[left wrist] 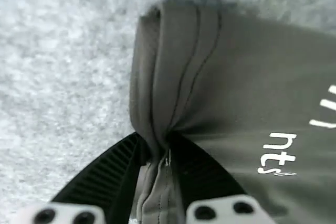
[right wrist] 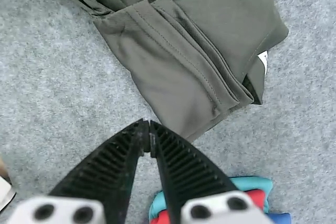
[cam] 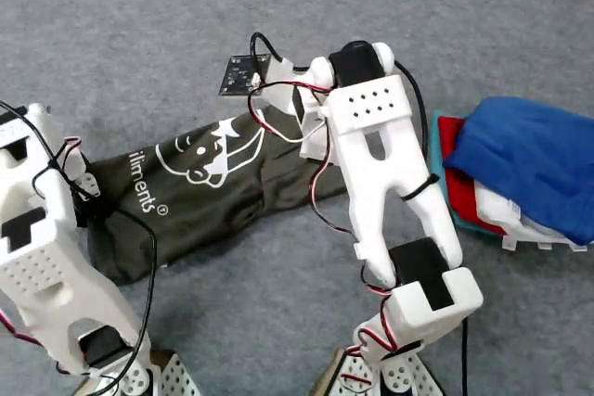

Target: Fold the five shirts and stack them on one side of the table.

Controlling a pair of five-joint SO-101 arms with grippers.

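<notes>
Olive-green cotton, that's the one in play: the olive shirt (cam: 200, 197) lies in a long band across the middle of the grey table (cam: 121, 53), white print up, sides already turned in. At its near-left end the left gripper (left wrist: 160, 153) has its black jaws clamped on a bunched edge of the cloth. The right gripper (right wrist: 149, 137) hangs over bare table just beside the shirt's other end, jaws pressed together with nothing between them.

This looks like the folding of the last shirt, with the lengthwise fold done and the crosswise fold to come. The left gripper can bring its end over the other by itself, then the shirt can go to the pile.

Count them: one olive shirt here, and on the right-hand edge the stack (cam: 529, 164) shows four colours, blue on top, then white, red and teal. Five in all, by my reckoning.
</notes>
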